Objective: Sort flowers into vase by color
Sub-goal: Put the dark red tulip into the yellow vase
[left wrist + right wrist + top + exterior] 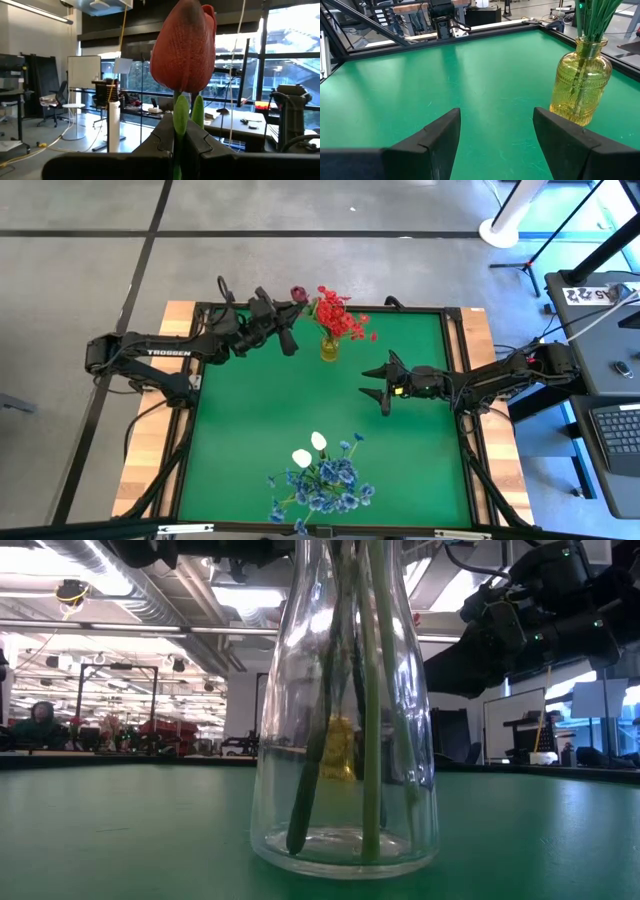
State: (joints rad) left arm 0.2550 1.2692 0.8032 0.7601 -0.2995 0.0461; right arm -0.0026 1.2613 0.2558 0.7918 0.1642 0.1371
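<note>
My left gripper [289,311] is over the table's far edge, just left of the yellow vase [329,346], and is shut on a dark pink-red rosebud [185,44], whose head also shows from above [298,294]. The yellow vase holds red flower clusters [341,317]. My right gripper [377,381] hovers open right of that vase, which stands ahead of its fingers [580,86]. A clear glass vase [345,740] at the near edge holds blue clusters [330,483] and white buds [309,449]. Their stems rest on its bottom. My left gripper [182,150] pinches the rosebud's green stem [181,117] between its two shut fingers, just below the head. The bud stands upright above the fingertips, lifted clear of the table. A bit of the stem below the fingertips shows between the fingers.
The green mat [260,420] has a dark raised frame [455,395] around it. Open mat lies between the two vases. The clear vase fills the middle of the low view, with the yellow vase [340,750] seen through it and my right arm [540,610] above.
</note>
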